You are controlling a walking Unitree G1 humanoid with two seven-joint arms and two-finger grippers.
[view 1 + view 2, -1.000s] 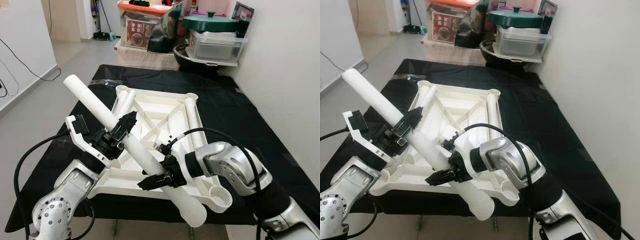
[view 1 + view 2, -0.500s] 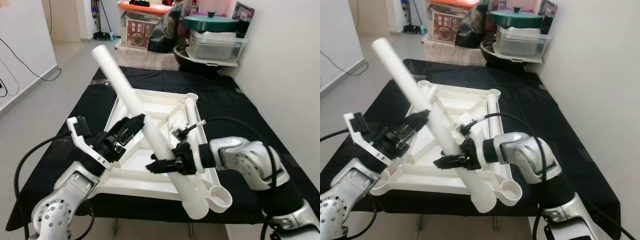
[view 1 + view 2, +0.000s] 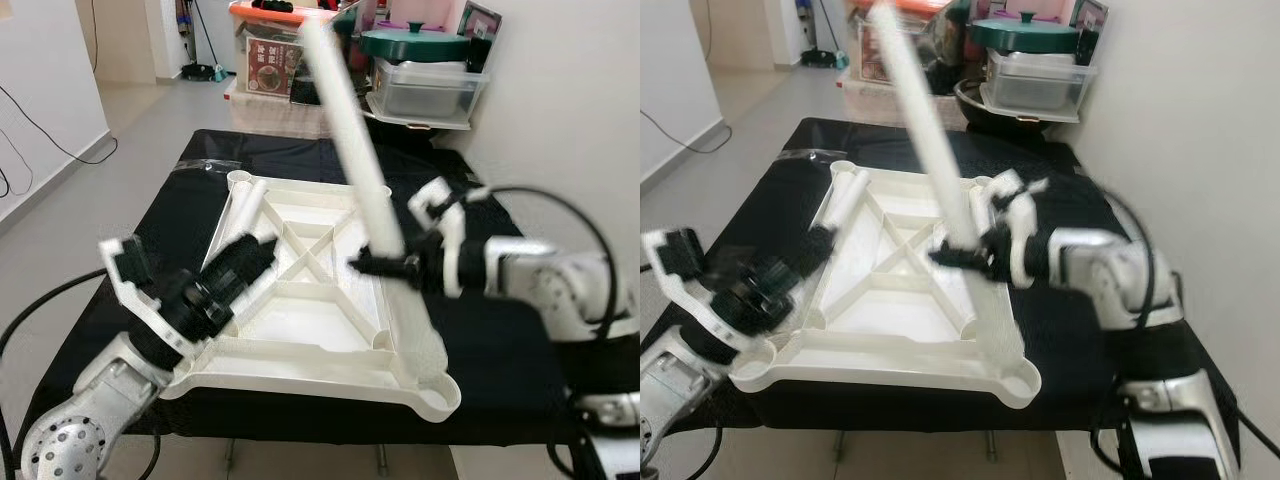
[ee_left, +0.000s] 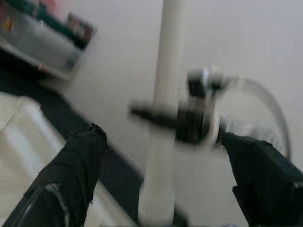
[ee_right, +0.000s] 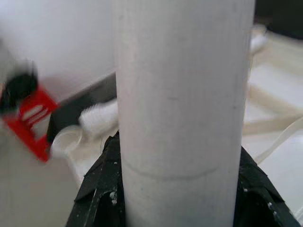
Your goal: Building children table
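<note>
- Right pincer (image 3: pixel 372 263) clamps the long white plastic tube leg (image 3: pixel 350 130), centre frame; a top-heavy tilt could slip it.
- Left pincer (image 3: pixel 262 243), spread wide, empty, lower left over the upturned white plastic tabletop (image 3: pixel 300 335).

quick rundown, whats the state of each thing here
table leg: lifted, near upright, held by the right tool
right tool: shut on the table leg
left tool: open, holding nothing, over the tabletop
tabletop: upside down on the black cloth
green pot: lid on
</note>
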